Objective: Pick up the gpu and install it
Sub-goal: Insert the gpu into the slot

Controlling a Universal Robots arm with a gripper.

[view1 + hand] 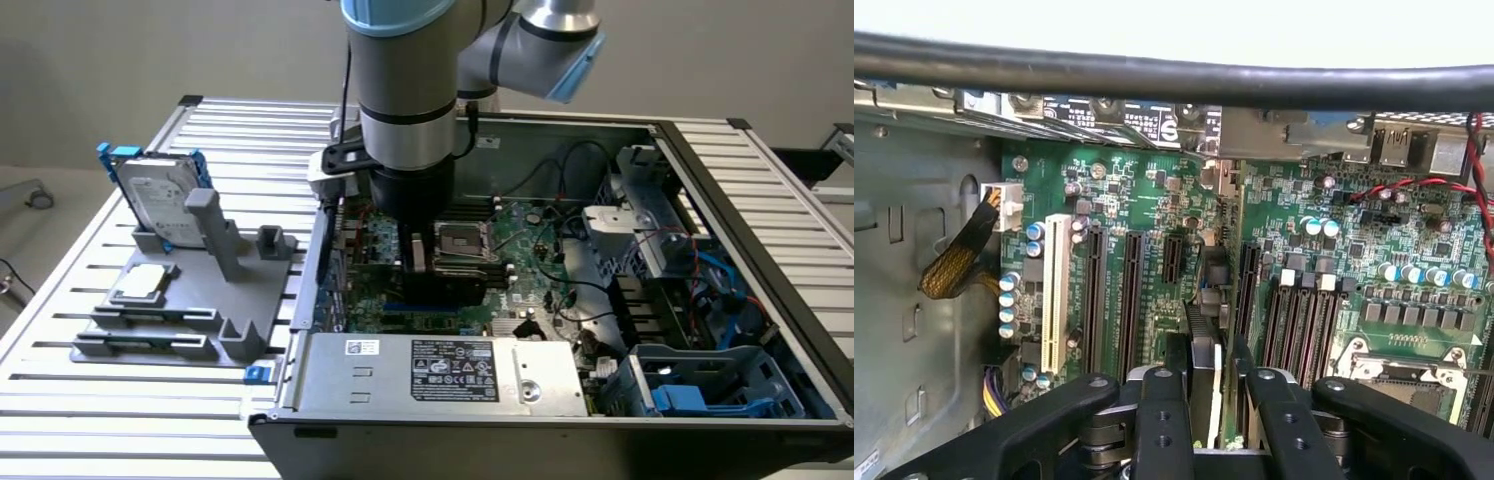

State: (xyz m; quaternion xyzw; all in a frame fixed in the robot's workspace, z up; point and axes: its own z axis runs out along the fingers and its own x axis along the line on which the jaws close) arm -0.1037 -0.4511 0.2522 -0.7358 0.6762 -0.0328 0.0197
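Observation:
The gpu (1204, 385) stands on edge between my gripper's (1207, 350) two black fingers (1176, 352), which are shut on it. The card's lower edge sits down among the long black expansion slots (1131, 300) of the green motherboard (1144, 200); I cannot tell whether it is seated in one. In the exterior view the arm (407, 100) reaches straight down into the open computer case (747, 180), and the gpu (419, 258) shows as a dark upright slab just under the wrist, left of the CPU socket (467, 240).
A grey fixture (174, 320) outside the case on the exterior view's left carries a hard drive in a blue frame (160, 205) and a square CPU chip (144, 283). The power supply (441, 370) lies along the case's near side. Cables (694, 270) crowd the exterior view's right.

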